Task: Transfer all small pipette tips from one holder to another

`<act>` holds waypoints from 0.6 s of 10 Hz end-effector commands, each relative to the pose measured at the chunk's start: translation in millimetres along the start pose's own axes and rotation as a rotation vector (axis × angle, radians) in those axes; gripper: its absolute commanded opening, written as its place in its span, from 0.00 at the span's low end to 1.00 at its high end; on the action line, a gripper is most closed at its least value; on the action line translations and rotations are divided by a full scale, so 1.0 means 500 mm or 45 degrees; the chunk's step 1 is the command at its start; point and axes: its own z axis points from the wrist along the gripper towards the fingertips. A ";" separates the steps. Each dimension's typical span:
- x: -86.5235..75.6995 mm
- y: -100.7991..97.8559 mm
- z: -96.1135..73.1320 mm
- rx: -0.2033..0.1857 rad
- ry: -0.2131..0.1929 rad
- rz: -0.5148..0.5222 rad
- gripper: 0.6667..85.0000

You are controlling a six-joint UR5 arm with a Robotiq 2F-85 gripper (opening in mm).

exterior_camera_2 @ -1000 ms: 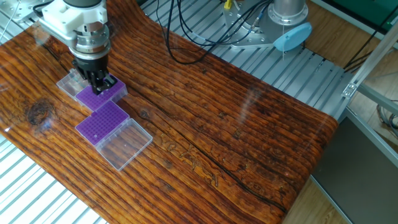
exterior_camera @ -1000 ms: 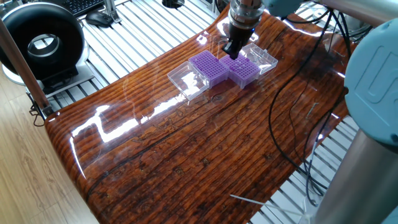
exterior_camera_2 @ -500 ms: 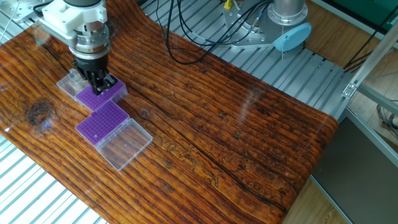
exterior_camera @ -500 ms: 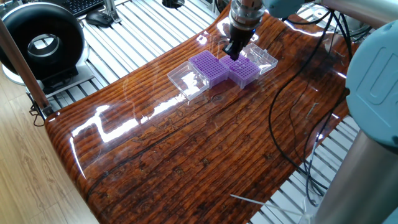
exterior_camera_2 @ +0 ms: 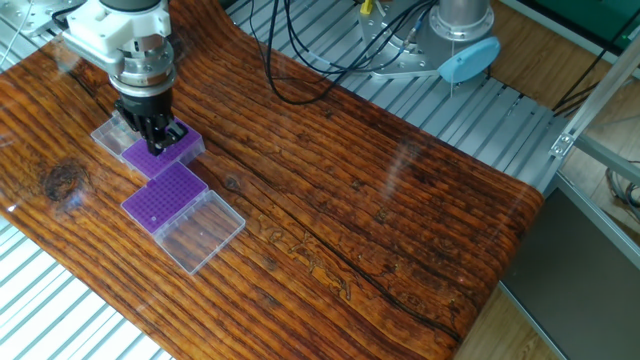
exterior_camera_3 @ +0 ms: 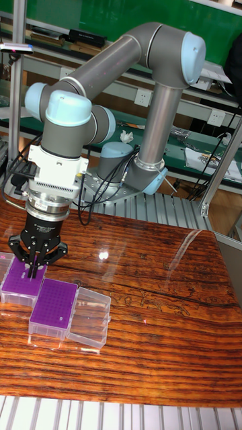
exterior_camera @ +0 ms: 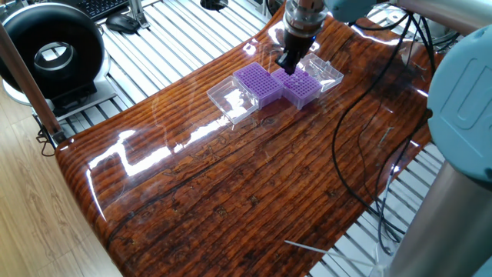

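The robot arm's hand (exterior_camera_3: 34,267) is pointing straight down at the desk (exterior_camera_3: 154,322), its dark fingers (exterior_camera_3: 35,267) drawn close together and reaching to the top of a purple tip rack (exterior_camera_3: 20,283) directly beneath. Whether they are pinching a pipette tip is too small to tell. A second purple tip rack (exterior_camera_3: 52,304) is sitting just beside the first, lower right of the hand, with a clear plastic lid (exterior_camera_3: 89,318) lying open against its far side.

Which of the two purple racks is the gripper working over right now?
The gripper is over the purple rack farther from the table's front edge in the other fixed view; the second purple rack, nearer that edge, has nothing above it.
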 end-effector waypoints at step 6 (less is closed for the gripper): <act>0.023 0.002 0.007 -0.057 0.045 -0.084 0.11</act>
